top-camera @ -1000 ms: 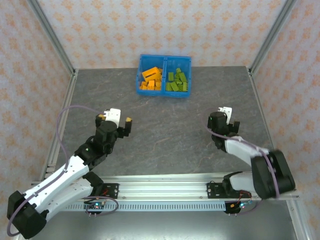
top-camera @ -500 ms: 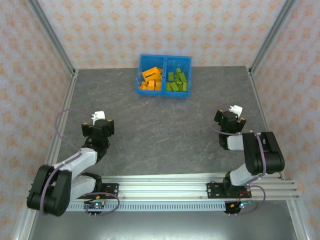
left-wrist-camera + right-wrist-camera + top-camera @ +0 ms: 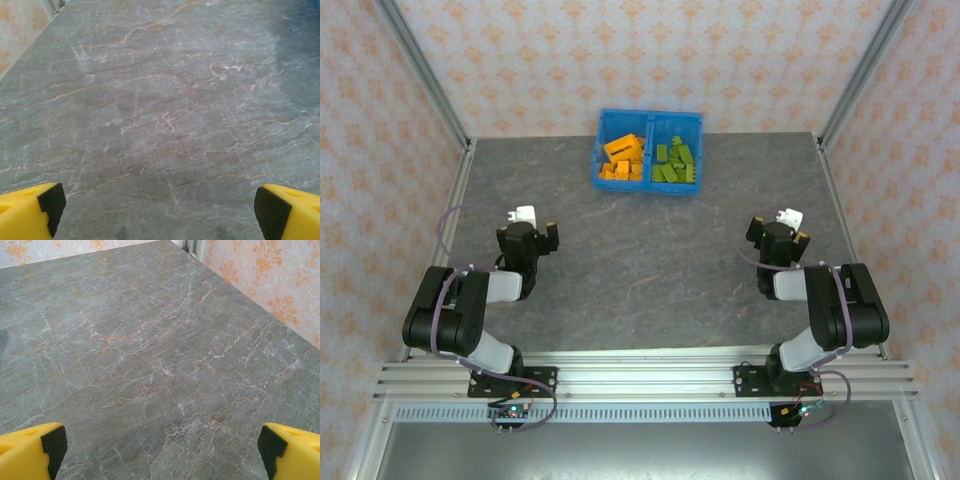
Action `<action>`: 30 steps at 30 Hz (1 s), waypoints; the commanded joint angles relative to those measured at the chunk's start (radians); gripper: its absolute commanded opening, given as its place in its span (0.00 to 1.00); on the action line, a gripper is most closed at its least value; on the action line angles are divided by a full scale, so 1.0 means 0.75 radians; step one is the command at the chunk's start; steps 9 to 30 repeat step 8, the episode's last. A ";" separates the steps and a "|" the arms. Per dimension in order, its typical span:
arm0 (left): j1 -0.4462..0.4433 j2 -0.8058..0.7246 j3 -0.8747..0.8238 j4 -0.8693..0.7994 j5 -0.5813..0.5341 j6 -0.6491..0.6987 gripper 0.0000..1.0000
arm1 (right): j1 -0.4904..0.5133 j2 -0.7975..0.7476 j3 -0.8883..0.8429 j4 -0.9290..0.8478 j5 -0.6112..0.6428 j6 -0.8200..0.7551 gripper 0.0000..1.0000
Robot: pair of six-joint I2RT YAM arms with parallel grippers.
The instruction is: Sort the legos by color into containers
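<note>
The blue bin (image 3: 649,187) stands at the back middle of the table. Its left compartment holds the orange legos (image 3: 622,160) and its right compartment the lime green legos (image 3: 676,163). My left gripper (image 3: 527,232) is folded back at the near left, open and empty; its yellow fingertips (image 3: 30,212) frame bare stone. At the near right my right gripper (image 3: 780,230) is likewise pulled back, open, with its fingertips (image 3: 292,450) wide apart over bare table. Both are far from the bin.
The grey marble table (image 3: 640,270) is ringed by patterned walls and metal posts (image 3: 420,70). An aluminium rail (image 3: 650,375) carrying both arm bases runs along the near edge.
Both arms have shifted. The left one moved furthest, lowering its gripper toward the table. Legos and bin have not moved.
</note>
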 commanded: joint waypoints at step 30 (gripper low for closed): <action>0.004 -0.021 0.030 0.040 0.037 0.018 1.00 | -0.008 -0.015 0.021 0.024 -0.098 -0.012 0.99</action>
